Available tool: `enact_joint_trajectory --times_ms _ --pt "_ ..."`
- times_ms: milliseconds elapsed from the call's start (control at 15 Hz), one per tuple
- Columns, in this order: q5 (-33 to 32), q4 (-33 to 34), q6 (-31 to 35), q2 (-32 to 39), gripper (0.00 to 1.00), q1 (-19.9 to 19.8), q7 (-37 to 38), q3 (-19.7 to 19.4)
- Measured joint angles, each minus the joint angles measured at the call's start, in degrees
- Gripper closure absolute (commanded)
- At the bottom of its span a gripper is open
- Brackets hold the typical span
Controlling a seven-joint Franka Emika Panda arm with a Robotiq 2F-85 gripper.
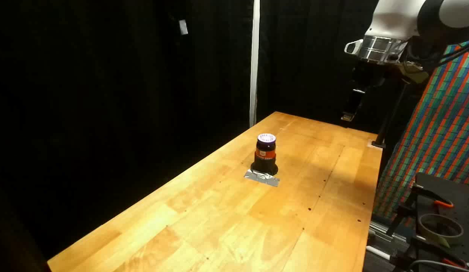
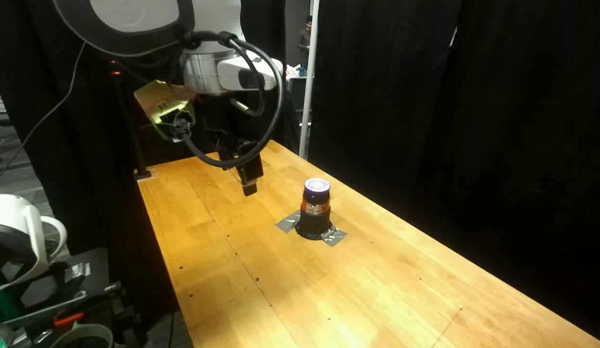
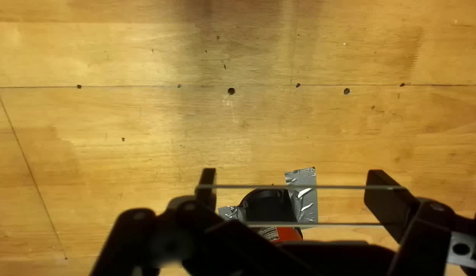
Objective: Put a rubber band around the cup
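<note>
The cup (image 1: 265, 155) is a small dark cylinder with an orange-red stripe and a purple-white top. It stands upright on the table, also in an exterior view (image 2: 315, 209). In the wrist view the cup (image 3: 268, 209) shows partly, its upper part hidden by the gripper. My gripper (image 3: 291, 180) is open, fingers wide apart. A pale rubber band (image 3: 337, 187) is stretched around both fingers as two parallel strands. In both exterior views the gripper (image 1: 347, 118) (image 2: 250, 189) hangs above the table, to one side of the cup and apart from it.
Grey tape (image 1: 270, 181) (image 2: 334, 237) (image 3: 305, 199) holds the cup's wide base to the wooden table (image 1: 204, 226). A dark post (image 1: 387, 113) stands at the table's far corner. A black cart (image 1: 446, 189) with a tape roll (image 1: 440, 226) is beside the table. Black curtains hang behind.
</note>
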Motion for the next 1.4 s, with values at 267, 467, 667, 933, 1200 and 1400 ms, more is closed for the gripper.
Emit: enact_joint_trajectory --times_ms 267,467,667,933,1200,1400 --pt "0.0 0.8 0.0 -0.1 0.0 0.0 0.0 0.0" --pt "0.0 1.1 -0.1 0.6 0.0 0.0 -0.1 -0.1" --pt "0.5 6.8 -2.2 6.6 0.0 0.0 -2.0 -0.6" --pt "3.1 20.0 -8.5 19.5 0.0 -0.5 -5.2 -1.0" --pt "3.5 33.1 -12.9 31.4 0.0 -1.5 -5.3 -0.8" --pt "3.5 42.7 -14.9 39.6 0.0 -2.1 -5.6 -0.3"
